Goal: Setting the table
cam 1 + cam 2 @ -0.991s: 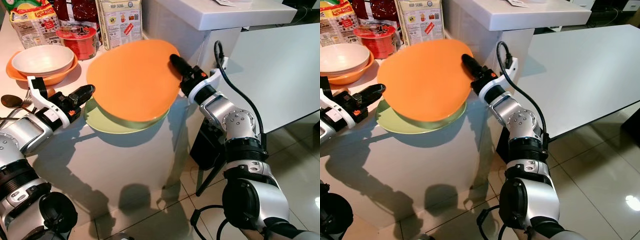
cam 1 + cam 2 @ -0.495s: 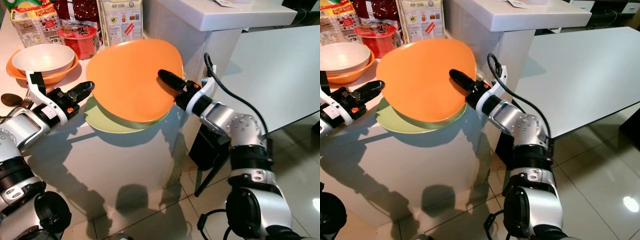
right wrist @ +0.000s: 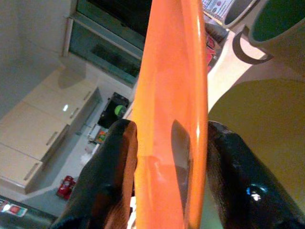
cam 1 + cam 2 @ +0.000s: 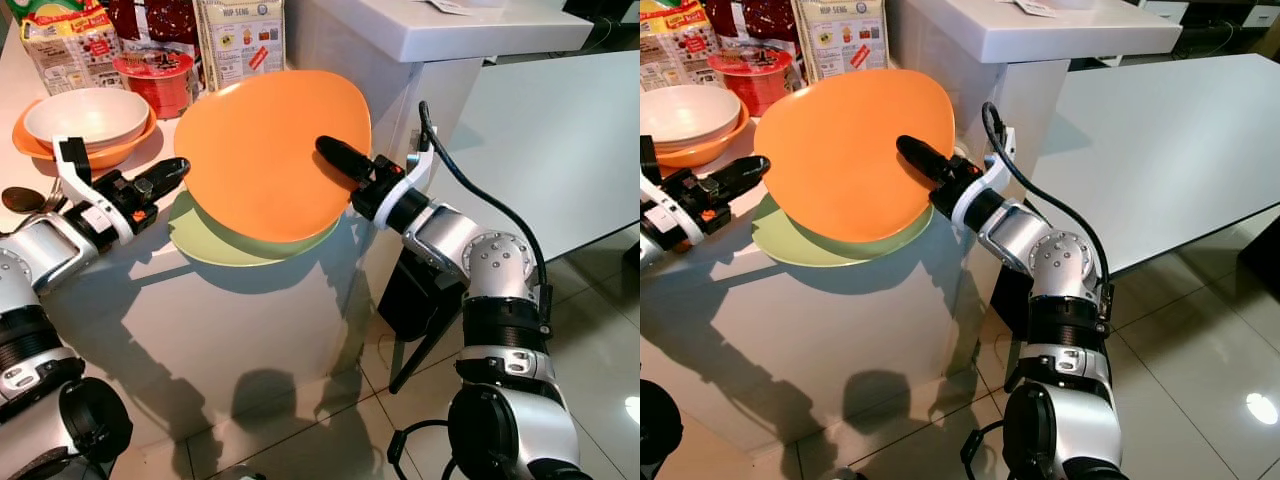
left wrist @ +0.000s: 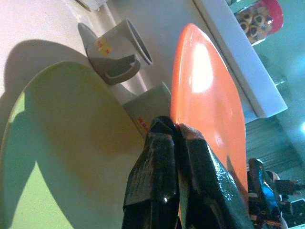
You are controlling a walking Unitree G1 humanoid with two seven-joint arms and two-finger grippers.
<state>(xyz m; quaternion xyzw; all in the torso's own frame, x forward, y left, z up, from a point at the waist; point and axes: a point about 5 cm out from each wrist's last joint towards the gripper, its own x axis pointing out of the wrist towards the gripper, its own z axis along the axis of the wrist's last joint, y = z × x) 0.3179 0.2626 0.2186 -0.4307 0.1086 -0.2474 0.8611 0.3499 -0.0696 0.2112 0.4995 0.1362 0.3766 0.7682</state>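
Right gripper (image 4: pixel 335 158): fingers either side of the orange plate (image 4: pixel 268 150), one finger lying across its face; whether they press the plate I cannot tell.
Left gripper (image 4: pixel 165 176): fingers closed together at the plate's left rim.
Orange plate: tilted up on edge above the green plate (image 4: pixel 215 245).
Green plate: flat on the white counter (image 4: pixel 240 310), near its corner.
Bowls (image 4: pixel 85 122): stacked behind the left gripper.

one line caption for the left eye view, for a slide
Both grippers, left and right, are at a tilted orange plate above a green plate.
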